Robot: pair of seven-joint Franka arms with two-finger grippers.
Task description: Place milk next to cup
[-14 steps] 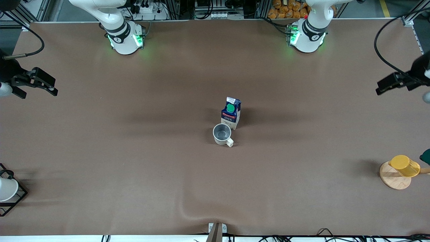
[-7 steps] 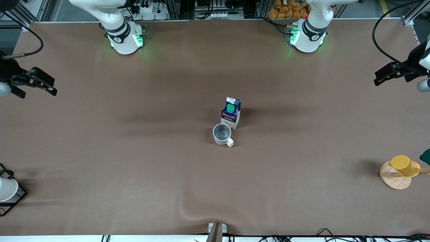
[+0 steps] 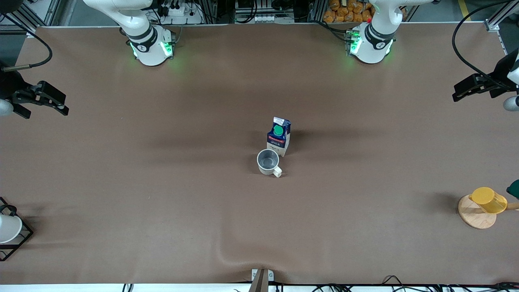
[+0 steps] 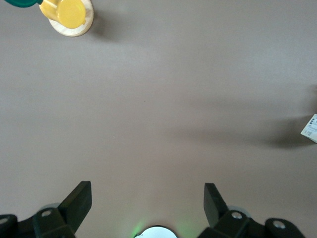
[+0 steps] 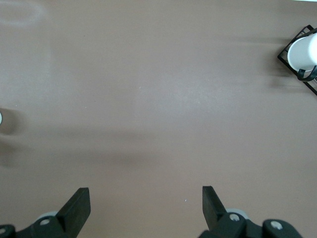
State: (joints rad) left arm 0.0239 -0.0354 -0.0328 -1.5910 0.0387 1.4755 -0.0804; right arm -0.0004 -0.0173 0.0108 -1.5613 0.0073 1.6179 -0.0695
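The milk (image 3: pixel 278 137), a dark blue gable-top carton with a green cap, stands upright in the middle of the table. The off-white cup (image 3: pixel 268 162) sits right beside it, nearer to the front camera, its handle turned toward the front camera. My left gripper (image 3: pixel 466 90) hangs open and empty over the table's edge at the left arm's end; in its wrist view the left gripper (image 4: pixel 147 198) has bare table between its fingers, and a white corner of the milk (image 4: pixel 310 128) shows at the frame edge. My right gripper (image 3: pixel 48 99) hangs open over the right arm's end, and the right gripper (image 5: pixel 146 201) is empty too.
A yellow cup on a round wooden base (image 3: pixel 484 205) stands at the left arm's end, with a dark green thing (image 3: pixel 514 188) beside it. A white cup in a black wire frame (image 3: pixel 8 229) stands at the right arm's end. The brown cloth has a wrinkle (image 3: pixel 227 255) near the front edge.
The left gripper has drifted a little toward the bases' side of the table. The right gripper, the milk and the cup have stayed put.
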